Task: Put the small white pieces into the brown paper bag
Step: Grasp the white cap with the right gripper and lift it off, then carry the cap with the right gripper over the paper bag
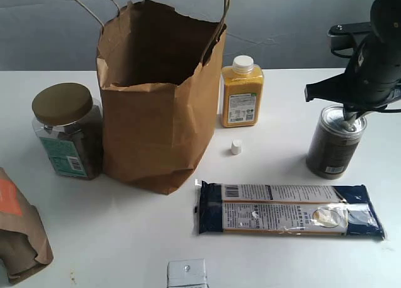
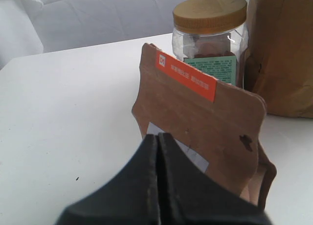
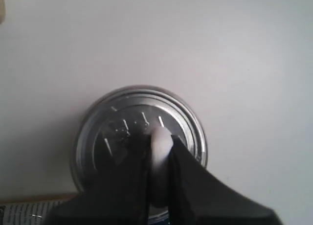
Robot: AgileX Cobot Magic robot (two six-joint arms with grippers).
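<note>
Our right gripper (image 3: 158,142) is clenched on one small white piece (image 3: 159,159), pinched between the jaws directly over the lid of the metal can (image 3: 95,137). To do this well, we should lift straight up with a firm squeeze, carry it to the brown paper bag (image 1: 156,131), well away from the jaws, and let go only above its open mouth. The left gripper (image 2: 157,143) is pressed shut on nothing. A second white piece (image 1: 236,147) lies well apart from both. The bag's inside is hidden, and we find no third piece.
</note>
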